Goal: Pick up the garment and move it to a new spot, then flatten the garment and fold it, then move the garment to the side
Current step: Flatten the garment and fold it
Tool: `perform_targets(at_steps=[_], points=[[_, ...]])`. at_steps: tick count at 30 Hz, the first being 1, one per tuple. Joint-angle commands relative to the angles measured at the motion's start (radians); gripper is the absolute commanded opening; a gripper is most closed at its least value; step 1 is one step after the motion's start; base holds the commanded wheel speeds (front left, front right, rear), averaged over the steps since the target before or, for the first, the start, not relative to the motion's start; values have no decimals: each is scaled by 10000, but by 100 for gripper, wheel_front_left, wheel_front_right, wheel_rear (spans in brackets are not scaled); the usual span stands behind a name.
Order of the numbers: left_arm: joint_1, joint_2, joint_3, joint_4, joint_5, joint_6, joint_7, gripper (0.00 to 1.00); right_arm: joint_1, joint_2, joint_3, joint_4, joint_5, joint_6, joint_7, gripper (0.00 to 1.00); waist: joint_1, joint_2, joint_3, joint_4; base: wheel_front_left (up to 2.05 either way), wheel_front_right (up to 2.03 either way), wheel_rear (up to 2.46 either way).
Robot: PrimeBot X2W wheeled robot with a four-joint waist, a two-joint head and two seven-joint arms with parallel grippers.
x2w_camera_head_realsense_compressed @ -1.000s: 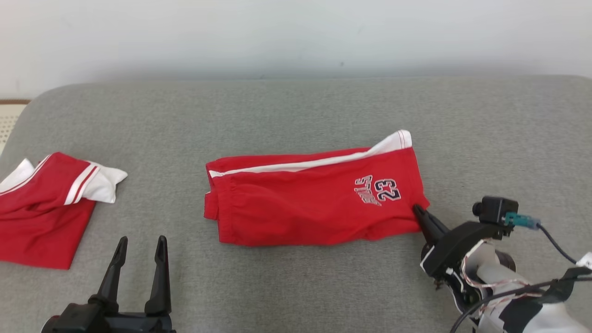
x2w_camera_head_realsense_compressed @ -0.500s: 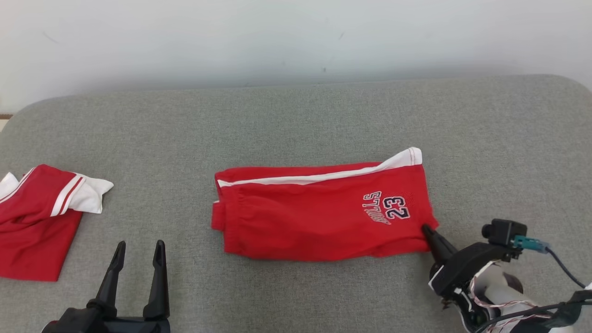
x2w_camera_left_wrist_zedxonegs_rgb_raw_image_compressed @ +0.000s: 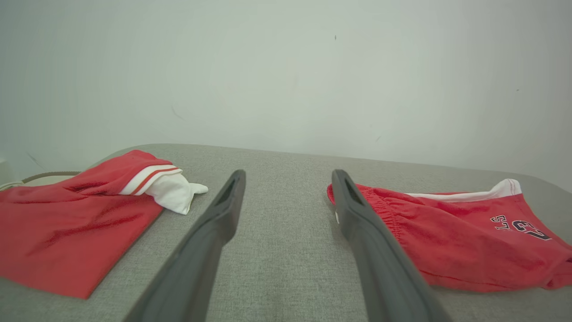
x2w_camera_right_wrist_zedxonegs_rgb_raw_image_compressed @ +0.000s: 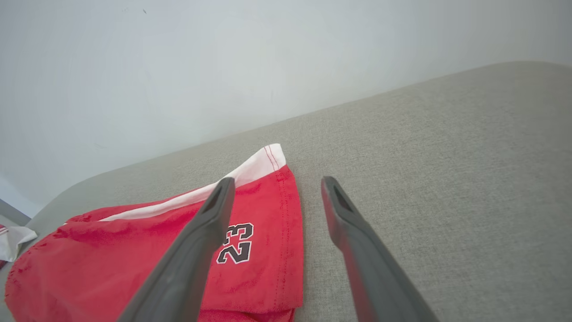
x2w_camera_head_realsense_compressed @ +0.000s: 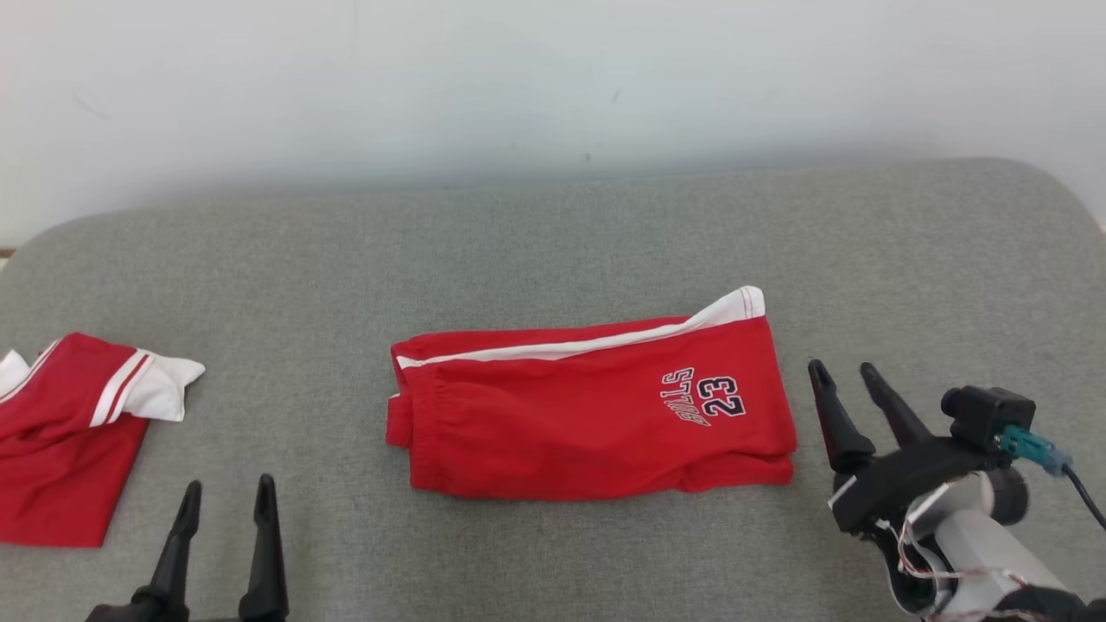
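Your left tool [x2w_camera_head_realsense_compressed: 229, 484] is nearest the camera, near-left of the garment. Its fingers are spread and it holds nothing. Your right tool [x2w_camera_head_realsense_compressed: 840, 367] is just off the garment's right end, fingers apart, empty and clear of the cloth.

The garment [x2w_camera_head_realsense_compressed: 587, 423] is a pair of red shorts folded into a long rectangle, lying flat mid-worktop. The gathered waistband is at its left end and the hem at its right. A white stripe [x2w_camera_head_realsense_compressed: 562, 347] runs along its far edge.

Print near the garment's right end: "23" [x2w_camera_head_realsense_compressed: 721, 396] in dark digits with a pale outline. The arched word beside it is turned sideways, so you can't read it for certain.

A second red-and-white piece [x2w_camera_head_realsense_compressed: 60, 441] lies well left of the garment, rumpled and cut off by the frame edge.

The worktop [x2w_camera_head_realsense_compressed: 553, 250] has a grey woven fabric cover and rounded far corners. Beyond the garment is a plain pale wall [x2w_camera_head_realsense_compressed: 553, 78] with a few small dark specks.
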Motion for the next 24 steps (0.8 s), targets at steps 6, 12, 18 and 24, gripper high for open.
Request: perform_targets(at_steps=[6, 12, 18, 24], points=[[471, 6, 351, -21, 211, 8, -29, 100, 1524, 690, -1891, -1224, -2493, -6, -24, 100, 0, -1, -419, -207, 0, 0, 0], [825, 4, 617, -41, 299, 2, -29, 100, 2652, 1233, -3087, -2284, -3771, -6, -23, 100, 0, -1, -710, -320, 0, 0, 0], [1115, 6, 818, -101, 289, 44, -29, 100, 3441, 1517, -3755, -3218, -4171, -6, -25, 100, 0, -1, -902, -346, 0, 0, 0], [1372, 38, 973, -140, 408, 22, -29, 100, 3856, 1471, -3691, -3728, -4310, -6, -23, 100, 0, -1, -1029, -367, 0, 0, 0]])
